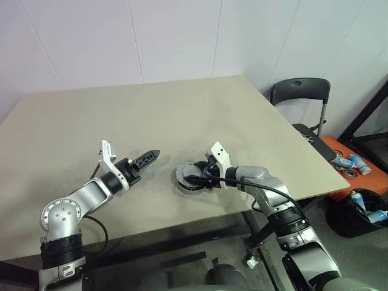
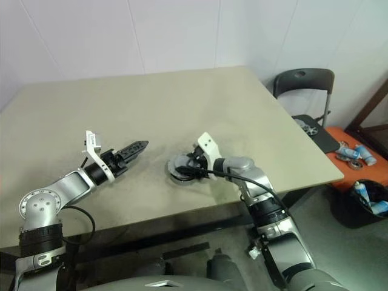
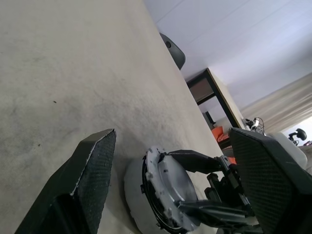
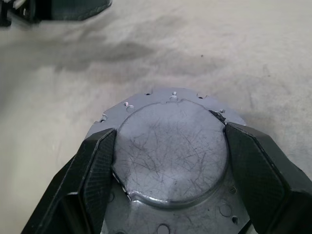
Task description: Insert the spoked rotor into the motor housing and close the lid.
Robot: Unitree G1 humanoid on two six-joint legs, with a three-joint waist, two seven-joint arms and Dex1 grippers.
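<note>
The lid (image 4: 170, 151) already sits on the housing (image 1: 189, 179), near the front of the counter (image 1: 151, 115); the rotor is probably inside, hidden. The right pincer (image 4: 170, 165) grips the lid's raised part from both sides, so pressing home or letting go seems left. The left pincer (image 1: 145, 159) hovers wide and empty, just beside. The front edge is near; behind the housing the counter is free.

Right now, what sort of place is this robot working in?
Probably a plain workroom or lab: a bare beige table against white walls, a black folding chair beside it, and bins of spray cans on the floor.
</note>
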